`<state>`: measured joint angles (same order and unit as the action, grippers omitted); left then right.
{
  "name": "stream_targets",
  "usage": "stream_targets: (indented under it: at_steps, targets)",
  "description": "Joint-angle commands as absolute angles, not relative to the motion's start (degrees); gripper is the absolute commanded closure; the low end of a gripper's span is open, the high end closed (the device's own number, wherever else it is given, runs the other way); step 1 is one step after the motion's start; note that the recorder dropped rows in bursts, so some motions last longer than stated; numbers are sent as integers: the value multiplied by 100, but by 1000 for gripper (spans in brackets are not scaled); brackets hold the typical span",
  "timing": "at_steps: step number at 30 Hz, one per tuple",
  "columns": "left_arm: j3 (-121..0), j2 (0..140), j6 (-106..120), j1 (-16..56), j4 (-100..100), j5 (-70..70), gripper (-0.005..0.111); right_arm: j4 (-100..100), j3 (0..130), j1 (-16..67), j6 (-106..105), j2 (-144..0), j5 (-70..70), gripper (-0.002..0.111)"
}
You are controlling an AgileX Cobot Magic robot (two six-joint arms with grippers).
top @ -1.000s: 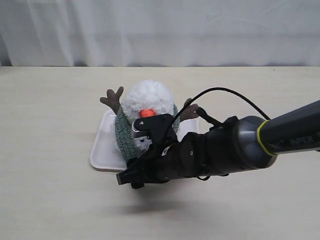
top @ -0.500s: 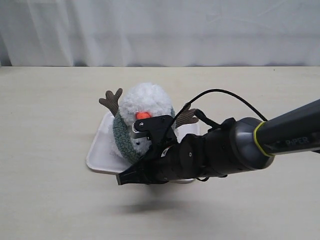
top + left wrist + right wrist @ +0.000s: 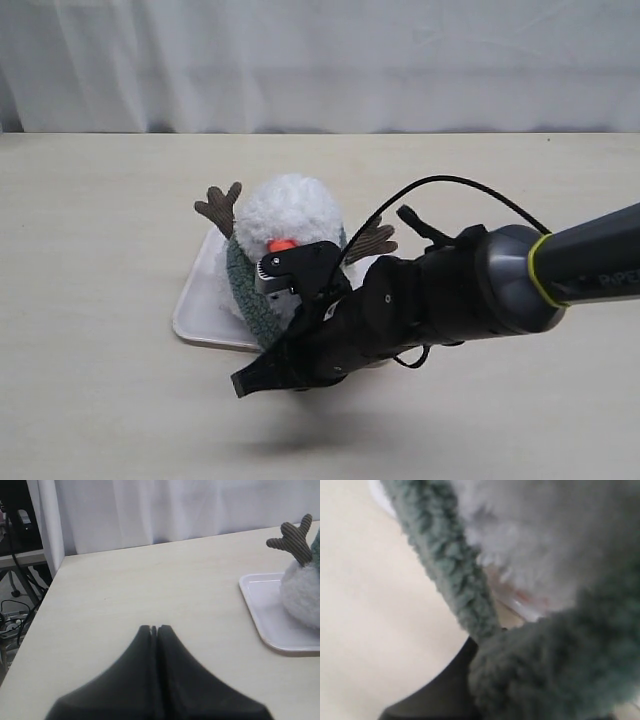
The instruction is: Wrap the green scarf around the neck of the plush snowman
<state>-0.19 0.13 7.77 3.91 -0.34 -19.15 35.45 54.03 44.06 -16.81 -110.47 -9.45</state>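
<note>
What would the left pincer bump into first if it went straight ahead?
Probably nothing soon: bare table lies ahead, then the white curtain. The tray and plush snowman sit off to one side.

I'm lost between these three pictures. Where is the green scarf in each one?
Exterior view: the green scarf drapes from the plush snowman's neck, left of centre.
Left wrist view: just a sliver at the picture's edge, beside the twig arm.
Right wrist view: close up, a fuzzy strip filling much of the picture.
Shared landmark: the snowman's white fluff.
</note>
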Motion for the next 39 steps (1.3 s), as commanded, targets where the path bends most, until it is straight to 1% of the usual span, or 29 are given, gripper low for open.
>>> stream_targets:
  at_steps: [1, 9, 17, 26, 32, 39]
  targets:
    - [0, 0, 769, 374, -50, -1862, 107, 3506, 5392, 4415, -1994, -10701, -1466, 104]
    - [0, 0, 769, 374, -50, -1862, 107, 3506, 5392, 4415, -1994, -10255, -1453, 104]
    - [0, 0, 769, 374, -50, -1862, 107, 3506, 5381, 4415, -1994, -10257, -1467, 104]
    - [0, 0, 769, 374, -50, -1862, 107, 3506, 5070, 4415, -1994, -10257, -1452, 104]
    - [0, 0, 769, 374, -50, -1862, 107, 3506, 4817, 4415, -1952, -10314, -924, 104]
    - [0, 0, 769, 374, -50, -1850, 107, 3506, 4804, 4415, -1906, -10681, -845, 104]
